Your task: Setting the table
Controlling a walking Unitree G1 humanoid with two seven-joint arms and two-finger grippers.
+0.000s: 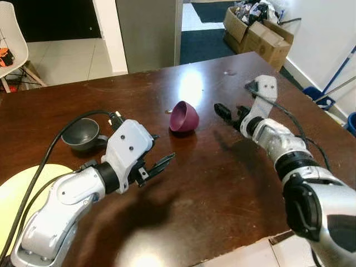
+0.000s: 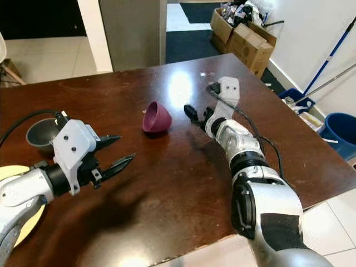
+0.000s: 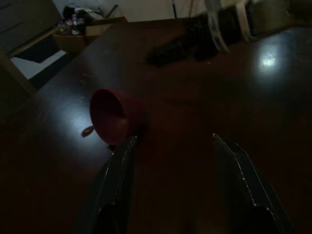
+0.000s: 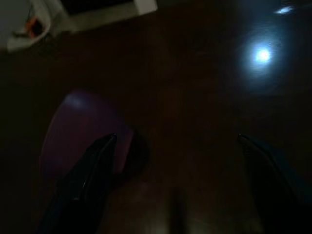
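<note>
From the head, a purple cup (image 1: 184, 117) lies tipped on the table (image 1: 222, 183) between both grippers. Left gripper (image 3: 170, 146) spread, aimed at it; right gripper (image 4: 175, 141) spread beside it. Likely light, rigid, slippery; pinch its rim

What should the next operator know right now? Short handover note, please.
Left gripper: open, empty, above the table, aimed at the purple cup.
Right gripper: open, empty, low over the table just right of the cup.
Cup: tipped on its side mid-table, touched by neither gripper.
Grey cup: upright at the left, beside the yellow plate at the near-left edge.
Done: nothing gripped.
Left: probably right the cup and place it with the rest.
</note>
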